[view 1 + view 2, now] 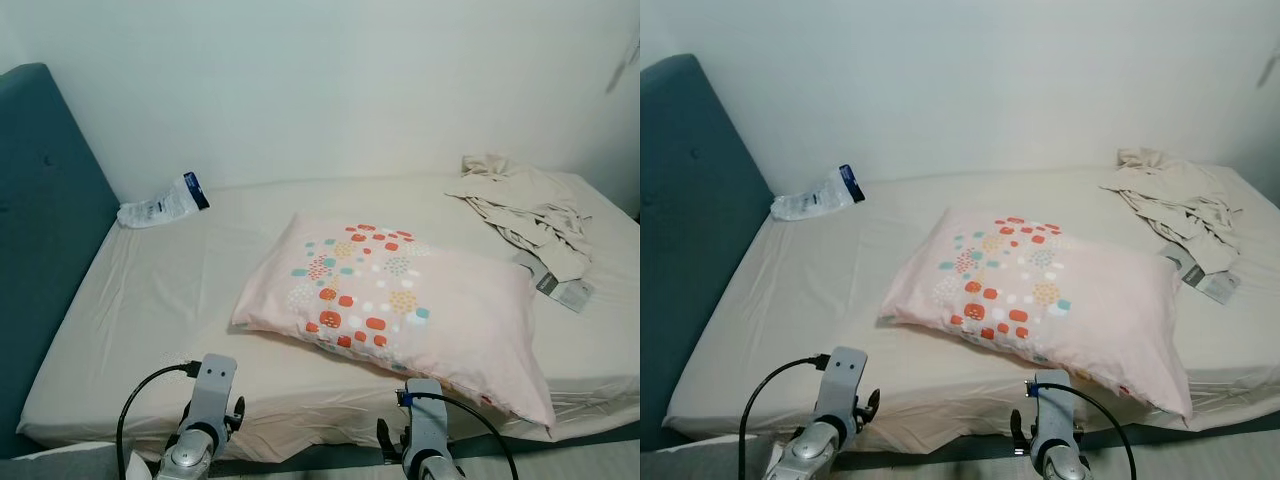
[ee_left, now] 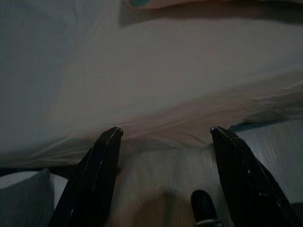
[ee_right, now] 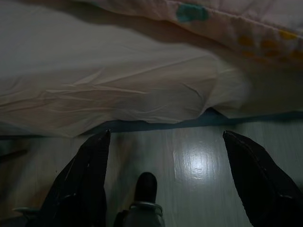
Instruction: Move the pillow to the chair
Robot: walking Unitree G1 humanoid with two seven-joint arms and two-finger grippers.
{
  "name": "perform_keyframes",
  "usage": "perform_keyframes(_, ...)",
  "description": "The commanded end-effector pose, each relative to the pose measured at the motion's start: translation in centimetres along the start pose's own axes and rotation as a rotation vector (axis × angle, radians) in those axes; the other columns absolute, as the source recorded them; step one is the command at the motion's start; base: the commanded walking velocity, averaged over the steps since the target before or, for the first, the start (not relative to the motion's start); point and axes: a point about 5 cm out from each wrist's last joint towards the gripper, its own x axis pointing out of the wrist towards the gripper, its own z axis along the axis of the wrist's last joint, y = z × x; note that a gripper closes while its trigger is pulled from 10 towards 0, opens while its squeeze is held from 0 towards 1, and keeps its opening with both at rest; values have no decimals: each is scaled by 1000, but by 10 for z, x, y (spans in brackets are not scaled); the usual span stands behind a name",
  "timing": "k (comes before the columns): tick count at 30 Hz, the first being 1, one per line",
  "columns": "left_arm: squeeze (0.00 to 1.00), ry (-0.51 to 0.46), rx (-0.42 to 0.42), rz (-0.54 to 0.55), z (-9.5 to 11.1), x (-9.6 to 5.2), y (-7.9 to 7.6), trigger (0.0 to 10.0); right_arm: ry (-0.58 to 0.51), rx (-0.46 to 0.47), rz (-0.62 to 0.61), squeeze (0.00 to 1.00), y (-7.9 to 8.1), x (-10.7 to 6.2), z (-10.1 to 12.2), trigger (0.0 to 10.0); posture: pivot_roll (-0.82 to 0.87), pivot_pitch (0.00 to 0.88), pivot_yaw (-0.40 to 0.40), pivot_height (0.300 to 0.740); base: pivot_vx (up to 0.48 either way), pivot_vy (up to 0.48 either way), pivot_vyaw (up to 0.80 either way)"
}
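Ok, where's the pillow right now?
The pillow lies on the bed, toward its near edge and the robot's right, just beyond the right gripper, with crumpled beige cloth farther back.

A pale pink pillow [image 1: 1050, 300], printed with orange, teal and yellow dots, lay tilted across the middle of a bed [image 1: 820, 290] covered in a cream sheet; a teal padded headboard [image 1: 685, 230] rose at the left; a white plastic packet with a dark blue end [image 1: 818, 198] rested near the wall by the headboard; crumpled beige clothing [image 1: 1175, 205] lay at the far right, a tag [image 1: 1205, 280] beside it; both silver arms, left [image 1: 830, 410] and right [image 1: 1052, 425], stood low at the bed's near edge.
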Motion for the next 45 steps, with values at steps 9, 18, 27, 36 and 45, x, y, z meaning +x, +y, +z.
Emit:
perform_keyframes(9,0,34,49,-1,-9,-3,3,10000,31,7,6,0,2,-2,-8,10000,-4,90,31,740,0,0,0)
perform_keyframes(18,0,43,78,-22,-8,-2,-1,10000,32,15,2,0,1,-2,-9,10000,-9,93,37,740,0,0,0)
perform_keyframes(27,0,43,89,-38,-7,-1,-3,10000,35,15,-2,0,1,-3,-9,10000,-12,97,39,740,0,0,0)
perform_keyframes(36,0,60,80,-43,-10,-1,-5,10000,36,17,-2,0,1,-3,-10,10000,-14,99,40,740,0,-320,0)
perform_keyframes(45,0,77,70,-32,-10,-1,-2,10000,37,19,-1,0,2,-3,-10,10000,-15,104,39,740,0,0,0)
